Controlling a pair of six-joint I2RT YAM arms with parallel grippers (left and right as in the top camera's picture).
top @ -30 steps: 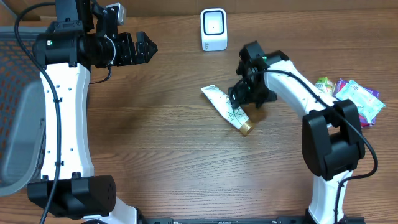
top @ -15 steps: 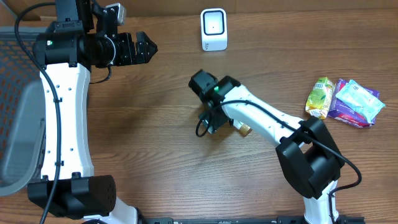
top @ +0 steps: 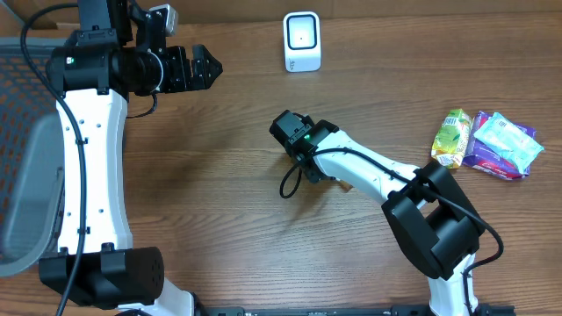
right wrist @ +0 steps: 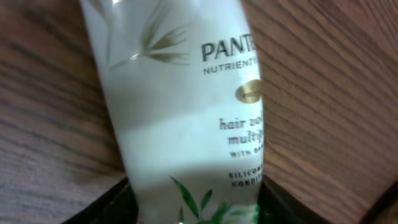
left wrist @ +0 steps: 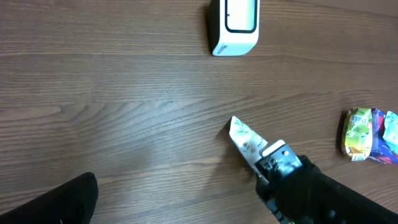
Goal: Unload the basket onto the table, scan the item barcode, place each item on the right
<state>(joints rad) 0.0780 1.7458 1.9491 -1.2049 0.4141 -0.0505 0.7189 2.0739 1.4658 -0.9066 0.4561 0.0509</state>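
Observation:
The item is a white Pantene tube [right wrist: 180,106] with green leaf print, lying on the wooden table. My right gripper [right wrist: 193,199] is down over it, with a black finger pressed against each side of the tube's lower part. From the left wrist view, the flat end of the tube [left wrist: 244,138] sticks out from under the right gripper [left wrist: 277,163]. In the overhead view the right gripper [top: 297,142] hides the tube. The white barcode scanner [top: 302,41] stands at the table's back edge. My left gripper [top: 209,68] hangs open and empty, high at the left.
A green snack packet [top: 454,137] and a purple and light-blue packet [top: 502,145] lie at the right side of the table. A grey mesh basket [top: 26,193] sits off the table's left edge. The scanner [left wrist: 236,25] faces the table's middle.
My right arm swung left from the tube's cap end to over the tube, and its jaws closed in against the tube's sides. The left arm has not moved.

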